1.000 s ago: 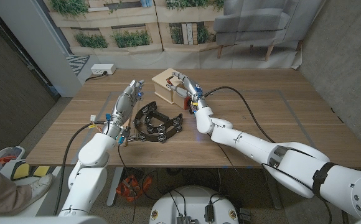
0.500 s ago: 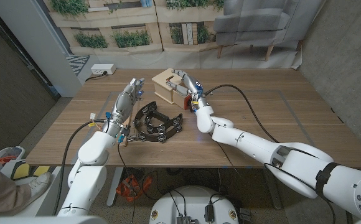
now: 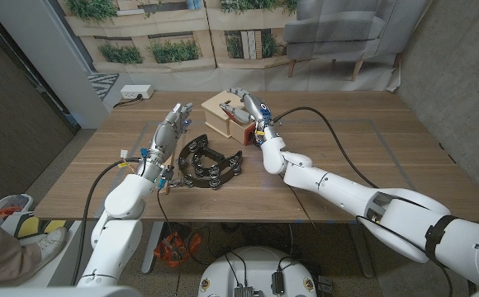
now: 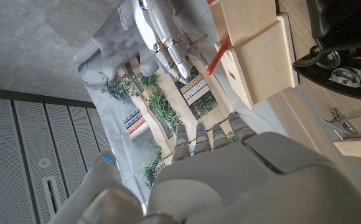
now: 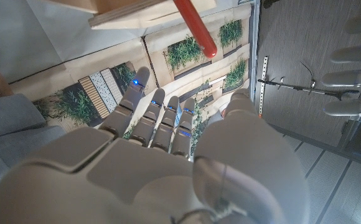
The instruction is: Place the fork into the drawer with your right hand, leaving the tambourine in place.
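A small wooden drawer box (image 3: 220, 117) stands at the table's far middle. The fork's red handle (image 4: 220, 51) pokes out over the edge of the open drawer (image 4: 255, 59), and the right wrist view shows the red handle (image 5: 195, 26) jutting past the box (image 5: 127, 12). My right hand (image 3: 247, 106) hovers just above the box with its fingers spread and nothing in them. The black tambourine (image 3: 209, 165) lies on the table in front of the box. Just to its left my left hand (image 3: 172, 125) stands with straight fingers, holding nothing.
A small wooden block with a metal clip (image 3: 164, 183) lies by my left wrist, also seen as clip (image 4: 338, 117) and block (image 4: 356, 149). A white power strip (image 3: 137, 92) sits at the far left corner. A grey armchair (image 3: 347, 29) stands behind the table.
My right hand has risen a little from the drawer's side to above the box. The left hand and tambourine have stayed put.
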